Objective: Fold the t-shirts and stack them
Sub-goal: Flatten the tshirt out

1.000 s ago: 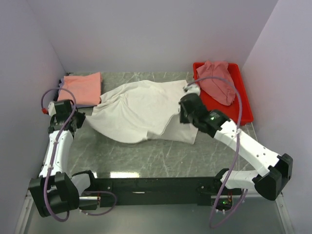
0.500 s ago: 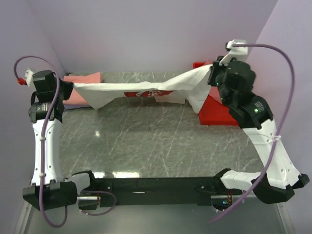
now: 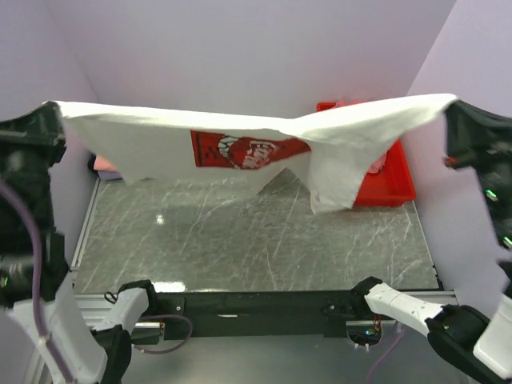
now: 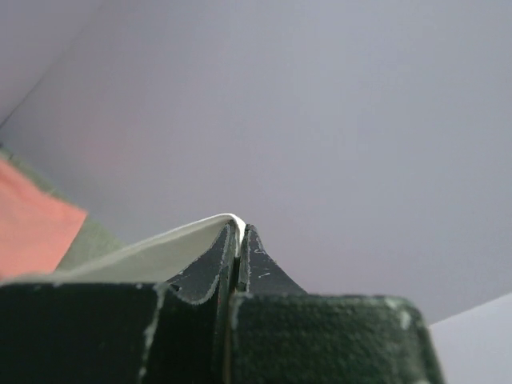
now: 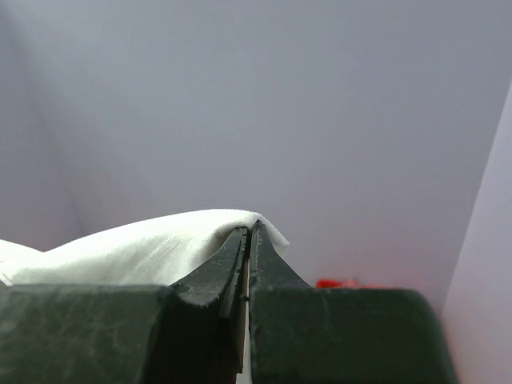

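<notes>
Top view: your white t-shirt (image 3: 240, 132) hangs stretched across the upper frame, above the table (image 3: 240, 240). Left wrist: your left end effector (image 4: 240, 234) is clamped on its edge. Right wrist: your right end effector (image 5: 250, 234) is clamped on its cloth too.

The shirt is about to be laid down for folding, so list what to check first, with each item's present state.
1. Grip of left gripper on the white t-shirt: ok, shut on its edge.
2. Grip of right gripper: ok, shut on the opposite edge.
3. Shirt hanging off the table, stretched between both arms: ok.
4. Cloth spread flat: not ok; a flap hangs down in front of the red tray.
5. Position of the salmon shirt at far left: cannot tell, it is mostly hidden by the cloth.
</notes>
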Controlling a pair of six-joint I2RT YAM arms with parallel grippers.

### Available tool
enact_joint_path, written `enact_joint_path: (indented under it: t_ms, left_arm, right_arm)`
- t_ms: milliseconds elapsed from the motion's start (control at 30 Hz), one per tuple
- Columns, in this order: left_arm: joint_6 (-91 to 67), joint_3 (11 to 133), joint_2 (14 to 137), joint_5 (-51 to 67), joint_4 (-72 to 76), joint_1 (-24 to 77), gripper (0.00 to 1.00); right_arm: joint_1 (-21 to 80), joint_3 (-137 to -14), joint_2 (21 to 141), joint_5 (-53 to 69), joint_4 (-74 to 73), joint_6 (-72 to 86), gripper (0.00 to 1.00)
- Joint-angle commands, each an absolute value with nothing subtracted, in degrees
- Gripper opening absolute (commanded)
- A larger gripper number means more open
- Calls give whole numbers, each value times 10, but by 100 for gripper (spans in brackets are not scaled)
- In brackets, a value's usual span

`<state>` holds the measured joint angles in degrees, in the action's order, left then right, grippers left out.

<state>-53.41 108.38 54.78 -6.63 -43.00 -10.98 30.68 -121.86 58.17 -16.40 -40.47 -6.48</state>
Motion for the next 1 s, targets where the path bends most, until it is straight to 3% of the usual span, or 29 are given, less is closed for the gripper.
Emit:
enact_joint_path:
  t_ms: [0, 233, 500, 700, 833, 967]
  left_arm:
    - [-495, 1144, 519, -106, -449, -112, 0]
    - [-474, 1220, 507, -115, -469, -112, 0]
    - [-457, 1132, 534, -108, -429, -112, 0]
    - [-458, 914, 555, -91, -339, -112, 0]
    - [-468, 722, 588, -97, -245, -112, 0]
    - [-470, 615, 672, -69, -158, -111, 0]
  right_arm:
    - [302, -1278, 549, -87, -424, -98, 0]
    - [302, -1295, 519, -68, -421, -120, 0]
    - [302, -1238, 584, -157, -349, -182, 0]
    - [296, -1092, 675, -205, -240, -204, 0]
    - [262, -981, 741, -171, -197, -171, 0]
    - [238, -900, 820, -124, -139, -168, 0]
